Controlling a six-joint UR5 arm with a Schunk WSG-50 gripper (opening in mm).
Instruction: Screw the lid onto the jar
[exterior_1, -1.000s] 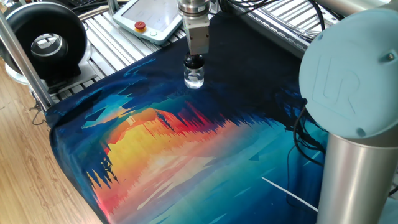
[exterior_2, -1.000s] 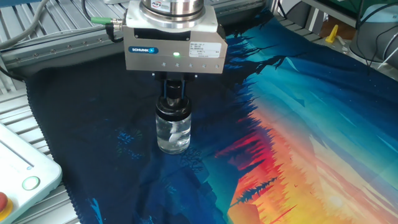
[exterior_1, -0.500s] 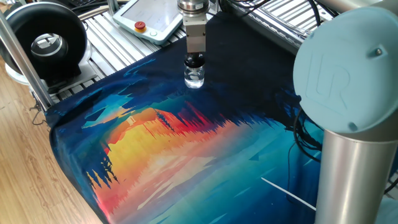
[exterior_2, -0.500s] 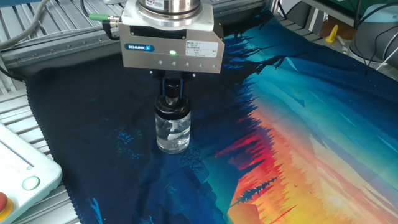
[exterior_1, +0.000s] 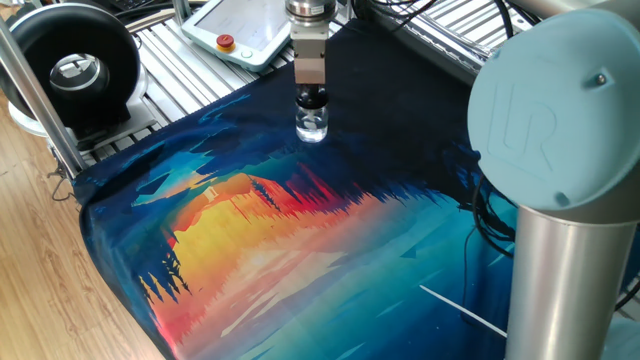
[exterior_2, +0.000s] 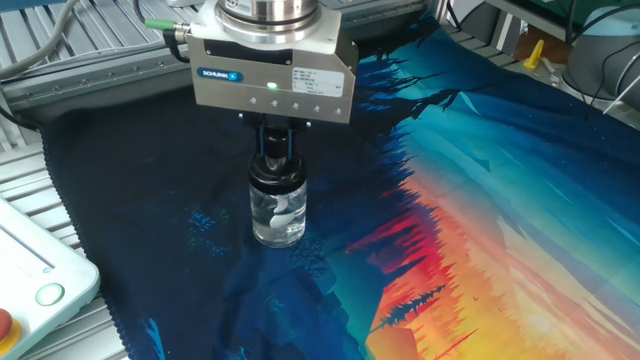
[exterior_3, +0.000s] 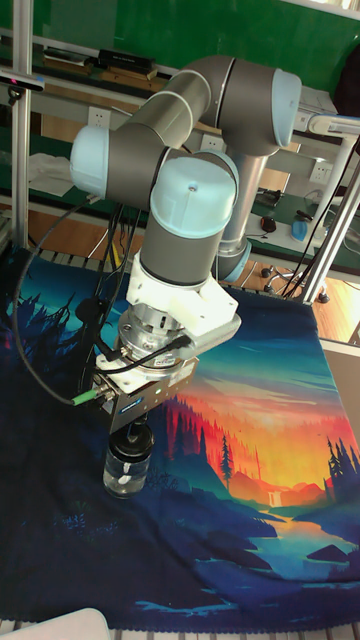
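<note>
The jar (exterior_1: 311, 125) is a small clear glass bottle standing upright on the dark part of the printed cloth (exterior_1: 330, 230). The lid (exterior_1: 312, 100), a black cap, sits on the jar's neck. My gripper (exterior_1: 312, 97) hangs straight above it, fingers shut on the lid's narrow top. The other fixed view shows the jar (exterior_2: 278, 213), the lid (exterior_2: 277, 170) and the gripper (exterior_2: 277, 152) up close, with something white inside the glass. In the tall fixed view the gripper (exterior_3: 131, 434) stands over the jar (exterior_3: 125, 476).
A large black ring-shaped device (exterior_1: 75, 70) stands at the far left. A white pendant (exterior_1: 240, 28) with a red button (exterior_1: 226, 42) lies behind the jar. The arm's grey column (exterior_1: 565, 250) fills the right side. Ribbed metal rails border the cloth.
The gripper body has turned a little about its vertical axis while staying on the lid. The jar has stayed where it was.
</note>
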